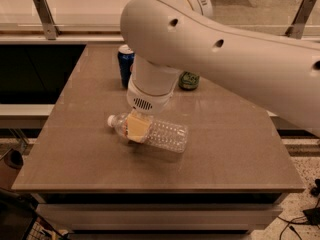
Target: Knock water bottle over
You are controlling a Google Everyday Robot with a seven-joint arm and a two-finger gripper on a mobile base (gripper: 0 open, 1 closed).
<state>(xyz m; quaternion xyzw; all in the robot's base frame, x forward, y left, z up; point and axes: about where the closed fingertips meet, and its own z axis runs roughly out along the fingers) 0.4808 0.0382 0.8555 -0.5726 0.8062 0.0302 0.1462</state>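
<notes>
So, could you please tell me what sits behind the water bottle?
Behind the lying water bottle stand a blue can and a green can, the green one's top covered by the arm. The gripper sits over the bottle's neck end, hiding part of it.

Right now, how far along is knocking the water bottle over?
Done: the water bottle lies on its side on the table, cap pointing left. In hand: the pincer sits low over the bottle near its cap end. Left: probably only lifting the arm clear. The blue can and green can stand upright behind.
</notes>
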